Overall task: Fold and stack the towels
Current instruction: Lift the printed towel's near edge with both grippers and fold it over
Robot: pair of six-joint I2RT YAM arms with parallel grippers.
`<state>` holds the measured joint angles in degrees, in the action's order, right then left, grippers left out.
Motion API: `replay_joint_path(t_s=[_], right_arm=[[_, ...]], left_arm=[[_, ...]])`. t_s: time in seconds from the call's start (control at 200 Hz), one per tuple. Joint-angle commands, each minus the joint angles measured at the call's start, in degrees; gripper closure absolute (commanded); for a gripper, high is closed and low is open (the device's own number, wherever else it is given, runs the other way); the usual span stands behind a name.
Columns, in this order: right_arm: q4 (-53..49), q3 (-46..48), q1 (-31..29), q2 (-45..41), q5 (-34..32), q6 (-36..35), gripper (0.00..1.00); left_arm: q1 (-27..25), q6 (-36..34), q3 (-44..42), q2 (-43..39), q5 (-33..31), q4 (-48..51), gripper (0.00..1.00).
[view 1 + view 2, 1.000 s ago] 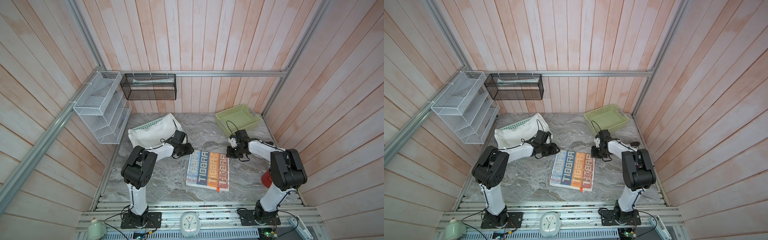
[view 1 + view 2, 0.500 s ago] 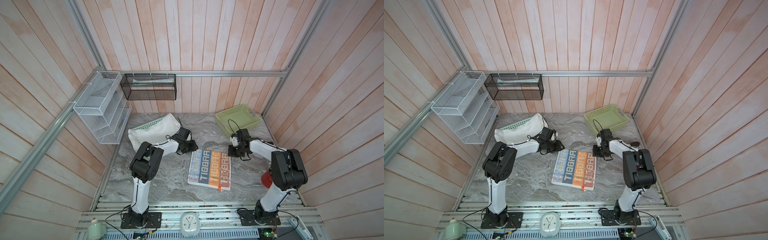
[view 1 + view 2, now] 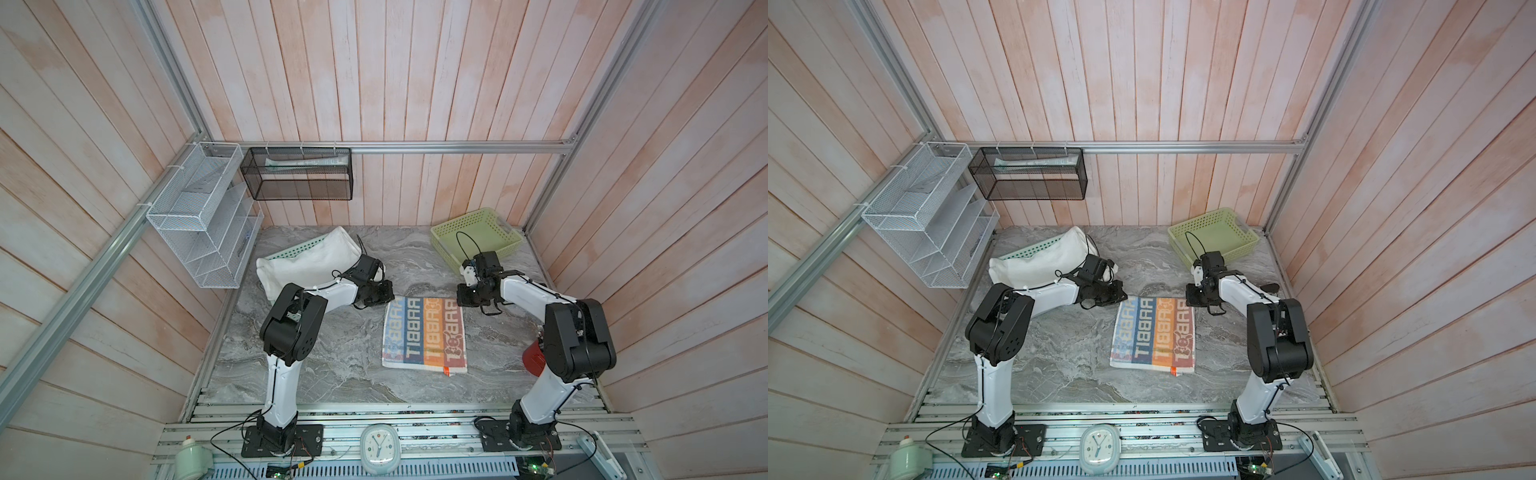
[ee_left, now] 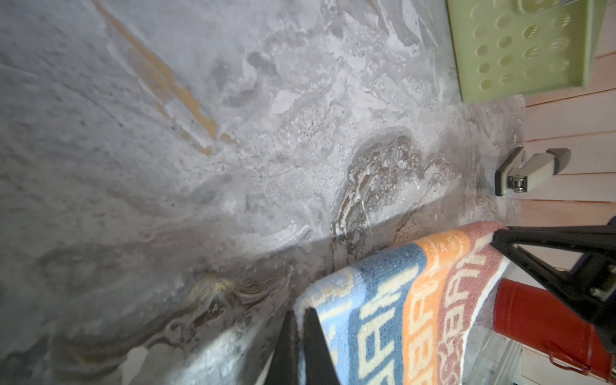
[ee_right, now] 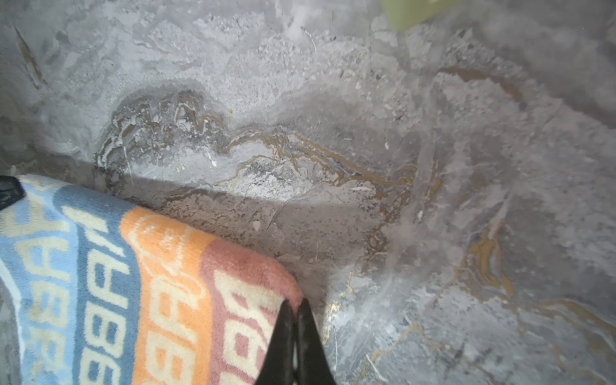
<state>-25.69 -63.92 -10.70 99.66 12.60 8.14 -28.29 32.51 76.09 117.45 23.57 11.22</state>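
Both top views, read from the near edge outward; clock directions are taken from the middle of the marble tabletop, with 12 o'clock at the back wall.

At 6 o'clock, an alarm clock lies on the near rail between the two arm bases. At 4 o'clock, a red cylindrical object stands beside the right arm.

At the centre, the striped towel is spread open, its blue, orange and brown bands lettered "RABBIT".

The left gripper is at the towel's 11 o'clock corner. The left wrist view shows its jaws closed tight on the pale blue edge.

The right gripper is at the 1 o'clock corner. In the right wrist view its jaws are pinched together on the brown band's corner. There the towel's far edge casts a shadow on the marble.

At 10 o'clock, a plain white towel lies heaped over a mint perforated basket.

At 1 o'clock, a yellow-green perforated basket sits in the back corner.

On the walls beyond, a white wire rack hangs at 10 o'clock and a black mesh basket at 11 o'clock.
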Motion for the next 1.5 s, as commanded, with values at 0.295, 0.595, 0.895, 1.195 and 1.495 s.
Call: replay_joint_path(t_s=[0.295,0.595,0.895,1.195,1.495], right_arm=[[3.7,4.4,-0.6,-13.9,-1.1,-1.9,1.0],[0.2,21.8,-0.9,-30.1,4.1,8.0,0.76],[-2.7,26.0,-3.5,-46.9,-0.3,19.4,0.53],[-1.0,23.6,-2.1,-29.8,4.6,14.2,0.52],[7.1,26.7,-2.2,-22.0,7.2,14.2,0.6]], left_arm=[[-0.2,-4.7,-11.5,-14.0,-0.7,-9.4,1.0],[-6.9,-4.7,-33.6,-29.3,-7.5,-21.1,0.79],[-11.2,1.4,-51.0,-50.5,-16.2,-19.8,0.6],[-10.4,3.7,-43.2,-40.7,-12.8,-16.8,0.57],[-6.6,7.8,-39.3,-26.5,-4.3,-26.2,0.54]])
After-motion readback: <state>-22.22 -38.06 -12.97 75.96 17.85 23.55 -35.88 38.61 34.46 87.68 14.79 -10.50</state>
